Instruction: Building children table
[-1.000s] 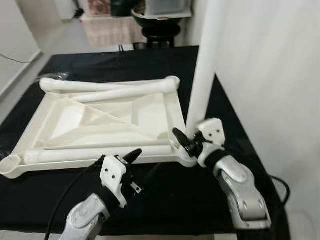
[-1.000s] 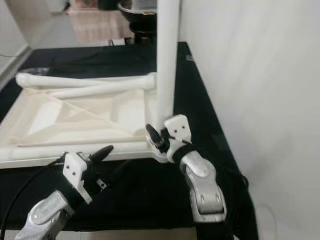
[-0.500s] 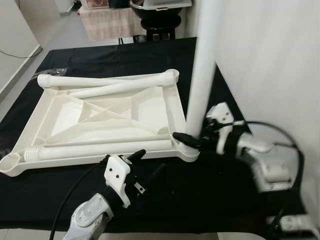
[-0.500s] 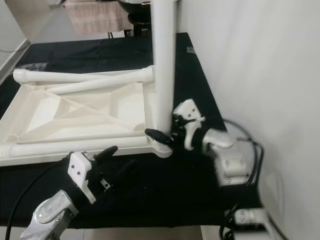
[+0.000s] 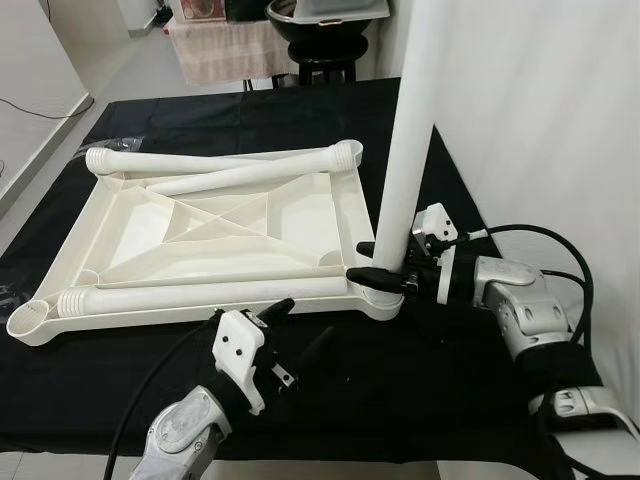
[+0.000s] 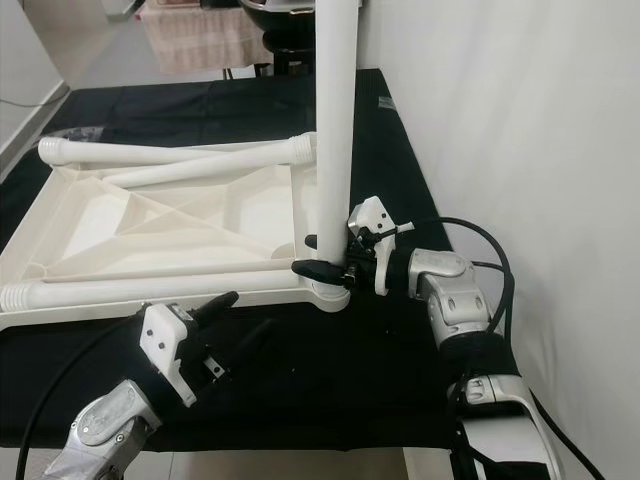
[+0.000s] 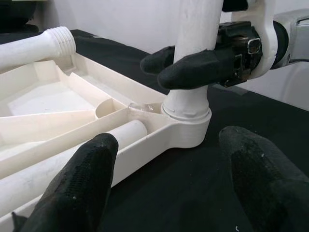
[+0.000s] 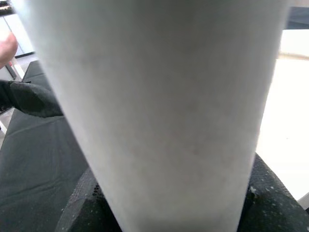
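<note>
The white table top (image 5: 350, 215) lies upside down on a black table (image 5: 420, 390). One white leg (image 5: 405, 130) stands upright in its near right corner socket (image 7: 186, 125). My right gripper (image 5: 375, 262) is shut on this leg just above the socket; the leg (image 8: 159, 96) sits between the black fingers (image 8: 82, 203). My left gripper (image 5: 298, 325) hovers open in front of the top's near rim, fingers (image 7: 82, 188) spread and holding nothing. A loose leg (image 5: 200, 292) lies along the near rim. Two more legs (image 5: 220, 160) lie at the far end.
A white wall (image 5: 550, 120) runs close along the right side of the black table. A black cable (image 5: 560, 250) loops over my right forearm. A stool (image 5: 320, 50) and a cloth-covered stand (image 5: 215, 45) are beyond the far edge.
My right arm has swung out to the right and now reaches the upright leg from the side, its fingers closed around the leg's base. The left gripper has stayed open in about the same place.
</note>
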You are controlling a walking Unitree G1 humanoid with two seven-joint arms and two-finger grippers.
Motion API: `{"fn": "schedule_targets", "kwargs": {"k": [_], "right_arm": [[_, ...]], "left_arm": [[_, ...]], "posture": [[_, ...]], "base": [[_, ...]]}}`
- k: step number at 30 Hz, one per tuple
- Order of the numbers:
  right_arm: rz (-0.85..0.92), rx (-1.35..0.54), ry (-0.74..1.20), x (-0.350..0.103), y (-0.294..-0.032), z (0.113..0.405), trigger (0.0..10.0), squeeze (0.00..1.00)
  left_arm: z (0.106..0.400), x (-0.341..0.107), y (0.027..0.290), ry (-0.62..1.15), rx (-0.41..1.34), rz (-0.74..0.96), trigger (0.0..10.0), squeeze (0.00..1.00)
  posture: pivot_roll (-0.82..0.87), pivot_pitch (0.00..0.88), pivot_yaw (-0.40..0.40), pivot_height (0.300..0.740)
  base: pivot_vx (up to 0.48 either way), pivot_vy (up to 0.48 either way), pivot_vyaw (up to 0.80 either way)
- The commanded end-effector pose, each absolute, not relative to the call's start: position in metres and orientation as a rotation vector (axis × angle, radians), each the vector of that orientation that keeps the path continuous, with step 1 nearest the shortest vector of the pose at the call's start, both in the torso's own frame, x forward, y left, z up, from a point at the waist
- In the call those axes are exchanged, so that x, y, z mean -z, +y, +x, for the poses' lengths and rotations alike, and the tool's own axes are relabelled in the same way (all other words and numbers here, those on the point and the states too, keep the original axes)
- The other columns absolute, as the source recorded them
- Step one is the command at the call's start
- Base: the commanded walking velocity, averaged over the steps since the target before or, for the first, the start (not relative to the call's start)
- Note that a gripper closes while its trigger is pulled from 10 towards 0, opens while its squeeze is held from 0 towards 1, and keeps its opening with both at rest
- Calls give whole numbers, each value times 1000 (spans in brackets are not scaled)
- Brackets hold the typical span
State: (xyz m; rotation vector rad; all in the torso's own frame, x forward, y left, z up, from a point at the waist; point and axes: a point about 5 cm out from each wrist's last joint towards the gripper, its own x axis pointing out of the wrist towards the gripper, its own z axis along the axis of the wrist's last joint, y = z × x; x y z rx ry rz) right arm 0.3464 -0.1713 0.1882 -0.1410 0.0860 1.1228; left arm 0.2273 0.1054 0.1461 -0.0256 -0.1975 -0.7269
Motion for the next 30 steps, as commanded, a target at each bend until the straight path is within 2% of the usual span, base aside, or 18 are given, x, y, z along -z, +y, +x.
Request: {"fn": "schedule_targets", "kwargs": {"k": [1,4,6,7,9,10,11,12,14,15,19,20,22,23,25,26,30], "right_arm": [[-86,-1103,64,-186,-182,341,0,0],[-109,-1018,33,-187,-189,334,0,0],[-94,-852,33,-180,-185,328,0,0],[-85,-707,40,-173,-178,326,0,0],[-85,-707,40,-173,-178,326,0,0],[-63,-504,106,-153,-161,313,0,0],[-63,-504,106,-153,-161,313,0,0],[-148,-491,155,-133,-132,294,0,0],[-148,-491,155,-133,-132,294,0,0],[-300,-498,121,-132,-117,283,0,0],[-216,-577,132,-130,-116,293,0,0],[-181,-572,132,-132,-117,297,2784,0],[-180,-567,128,-134,-118,298,2784,0],[-163,-568,120,-136,-118,301,10000,0],[-163,-568,120,-136,-118,301,10000,0],[-107,-672,85,-145,-119,310,10000,1000],[-80,-726,39,-158,-120,314,10000,1000]], "left_arm": [[224,-139,107,-163,721,-18,10000,0],[221,-137,107,-161,722,-20,10000,0],[220,-136,108,-159,723,-19,10000,0],[219,-136,109,-159,723,-19,10000,0],[219,-136,109,-159,723,-19,10000,0],[221,-138,111,-161,720,-18,10000,0],[221,-138,111,-161,720,-18,10000,0],[223,-139,112,-162,718,-16,10000,0],[223,-139,112,-162,718,-16,10000,0],[224,-140,113,-163,716,-12,10000,0],[225,-139,111,-158,737,-18,10000,0],[226,-140,111,-163,727,-15,10000,0],[226,-141,111,-167,718,-12,10000,0],[226,-141,112,-170,708,-9,10000,0],[226,-141,112,-170,708,-9,10000,0],[226,-141,111,-171,705,-10,10000,0],[227,-141,110,-169,711,-13,10000,0]], "posture": [[-39,162,26,740],[-46,167,23,740],[-50,170,16,740],[-53,173,16,740],[-53,173,16,740],[-62,181,30,740],[-62,181,30,740],[-58,184,39,740],[-58,184,39,740],[-58,180,39,740],[-69,174,34,740],[-67,174,34,740],[-67,174,34,740],[-64,173,35,740],[-64,173,35,740],[-58,170,35,740],[-55,168,37,740]], "base": [[0,0,0],[0,0,0],[0,0,0],[0,0,0],[0,0,0],[0,0,0],[0,0,0],[0,0,0],[0,0,0],[0,0,0],[0,0,0],[0,0,0],[0,0,0],[0,0,0],[0,0,0],[0,0,0],[0,0,0]]}}
